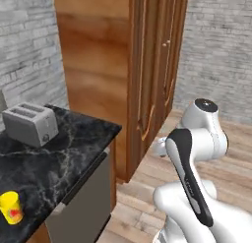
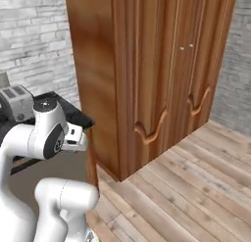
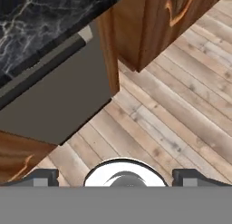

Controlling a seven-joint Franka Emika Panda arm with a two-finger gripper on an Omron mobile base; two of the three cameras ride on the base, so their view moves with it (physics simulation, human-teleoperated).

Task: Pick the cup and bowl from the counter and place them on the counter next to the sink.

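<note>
A small yellow cup with a red mark stands on the black marble counter near its front edge, at the lower left of the left base view. The bowl and the sink are out of view. The white arm is folded above the wooden floor, to the right of the counter's end. In the hand view my gripper looks down at the floor beside the counter. Its two dark fingertips stand wide apart, open, with nothing between them.
A silver toaster sits at the back of the counter. A grey appliance front lies under the counter's end. A tall wooden cabinet rises right beside the counter. Plank floor stretches to the right.
</note>
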